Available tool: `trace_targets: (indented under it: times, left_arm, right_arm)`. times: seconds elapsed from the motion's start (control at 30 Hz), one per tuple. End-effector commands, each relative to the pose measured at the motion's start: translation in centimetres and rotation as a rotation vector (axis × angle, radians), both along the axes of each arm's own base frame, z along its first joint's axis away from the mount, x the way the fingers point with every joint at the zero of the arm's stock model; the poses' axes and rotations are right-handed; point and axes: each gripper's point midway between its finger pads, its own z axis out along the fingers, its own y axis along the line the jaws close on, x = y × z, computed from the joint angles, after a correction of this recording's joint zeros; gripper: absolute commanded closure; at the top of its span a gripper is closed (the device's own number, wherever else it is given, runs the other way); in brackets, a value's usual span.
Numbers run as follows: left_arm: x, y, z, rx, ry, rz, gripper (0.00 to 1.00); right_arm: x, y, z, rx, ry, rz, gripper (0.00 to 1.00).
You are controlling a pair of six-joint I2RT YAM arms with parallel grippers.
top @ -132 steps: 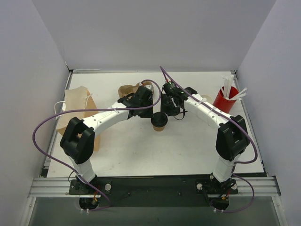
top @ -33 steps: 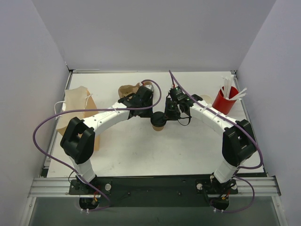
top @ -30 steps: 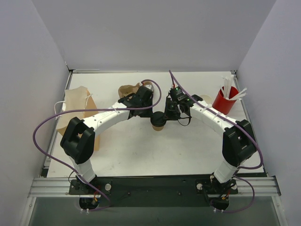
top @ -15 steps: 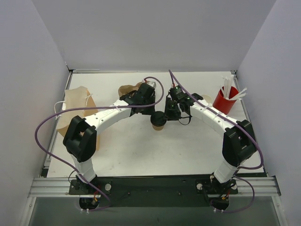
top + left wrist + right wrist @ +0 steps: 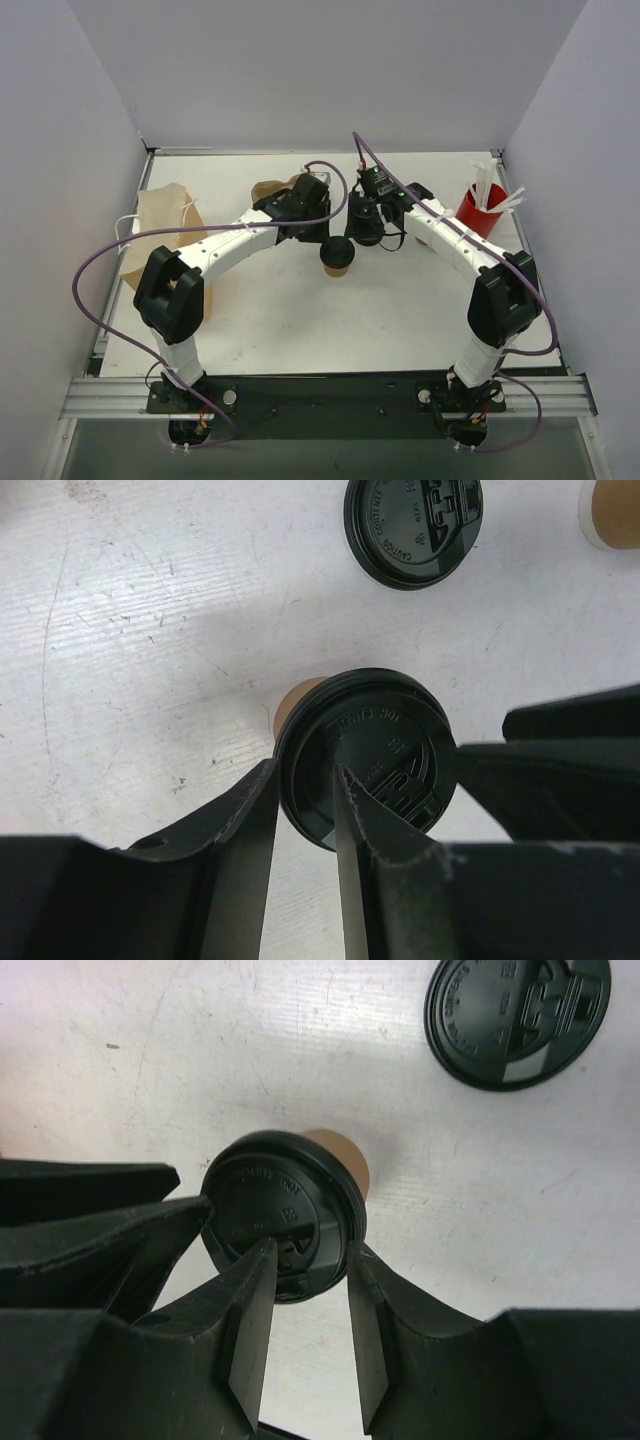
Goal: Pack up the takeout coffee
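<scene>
The takeout coffee (image 5: 338,258), a small brown kraft cup with a black lid, stands upright mid-table. It also shows in the left wrist view (image 5: 365,755) and the right wrist view (image 5: 283,1215). My left gripper (image 5: 318,231) hovers just behind-left of it, and its fingers (image 5: 305,780) are slightly apart with nothing between them. My right gripper (image 5: 362,232) hovers just behind-right of it. Its fingers (image 5: 310,1252) are also apart and empty above the lid's edge.
A loose black lid (image 5: 413,525) lies on the table beyond the cup, also seen in the right wrist view (image 5: 517,1015). A paper bag (image 5: 160,225) lies at the left. A brown cup carrier lies at the back. A red cup with white straws (image 5: 478,210) stands at the right.
The right gripper has risen slightly over the cup's lid. The left gripper has also risen slightly. The cup stays in place.
</scene>
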Motion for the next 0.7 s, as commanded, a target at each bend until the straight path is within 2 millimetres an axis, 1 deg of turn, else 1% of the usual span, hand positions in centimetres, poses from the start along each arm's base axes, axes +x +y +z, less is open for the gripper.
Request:
trace_targets:
  times: [0.0,0.07,0.13,0.17,0.2,0.3,0.43,0.47,0.67]
  left_arm:
    - [-0.7,0.7,3.7,-0.082,-0.026,0.081,0.63]
    - [-1.8,1.0,3.2,-0.114,0.004,0.111,0.64]
    - [-2.2,0.9,3.2,-0.141,0.008,0.129,0.66]
    - [-2.7,1.0,3.3,-0.160,0.013,0.141,0.66]
    - [-2.8,0.9,3.4,-0.177,0.010,0.146,0.66]
    - [-3.1,0.6,3.4,-0.194,0.018,0.153,0.66]
    - [-3.1,0.1,3.3,-0.213,0.025,0.151,0.66]
    - [-3.1,0.0,3.0,-0.211,0.036,0.154,0.67]
    - [-2.8,-0.8,2.2,-0.218,0.056,0.153,0.69]
  right_arm:
    - [1.6,-0.3,0.4,-0.032,-0.031,0.099,0.70]
    - [1.8,0.3,0.7,-0.023,-0.044,0.154,0.70]
    - [2.0,0.6,0.2,-0.026,-0.040,0.186,0.70]
    - [2.0,0.7,0.2,-0.024,-0.041,0.198,0.70]
    - [2.0,0.8,-0.3,-0.028,-0.032,0.206,0.70]
    - [1.9,1.2,-0.7,-0.016,-0.025,0.229,0.71]
    - [1.9,1.2,-1.0,-0.025,-0.029,0.225,0.71]
    - [2.0,1.1,-1.0,-0.027,-0.030,0.224,0.71]
    - [1.8,1.1,-1.4,-0.039,-0.023,0.225,0.71]
